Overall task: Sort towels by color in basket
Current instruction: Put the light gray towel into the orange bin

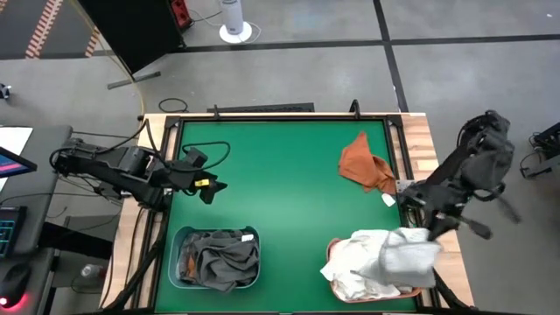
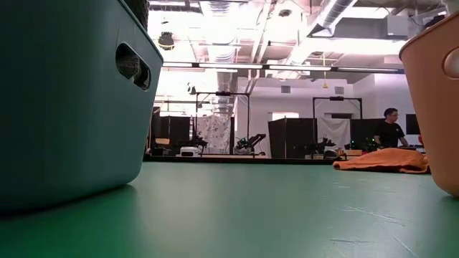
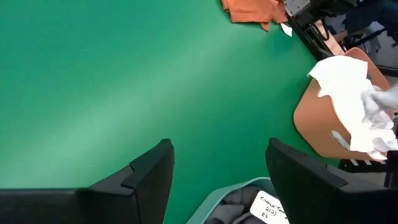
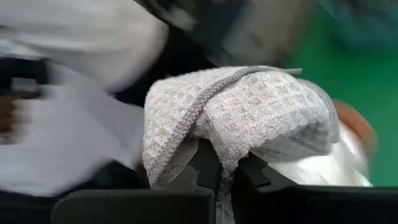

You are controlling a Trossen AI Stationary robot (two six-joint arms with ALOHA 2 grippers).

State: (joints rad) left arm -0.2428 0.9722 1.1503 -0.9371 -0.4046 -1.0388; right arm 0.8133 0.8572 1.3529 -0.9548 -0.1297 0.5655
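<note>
Hanging over the orange basket (image 1: pixel 331 255) of white towels (image 1: pixel 363 258), a light grey towel (image 1: pixel 411 255) is pinched in the clenched right claw (image 4: pixel 227 169). The left claw (image 1: pixel 210 185) is held released above the green desk (image 1: pixel 280 201), near the teal basket (image 1: pixel 179 236) of dark grey towels (image 1: pixel 220 260). A rust orange towel (image 1: pixel 366 164) lies on the desk.

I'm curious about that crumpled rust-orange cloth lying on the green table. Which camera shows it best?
The high view: the rust-orange cloth shows whole from above. The low view shows it edge-on, the left wrist view only part, the right wrist view none.
</note>
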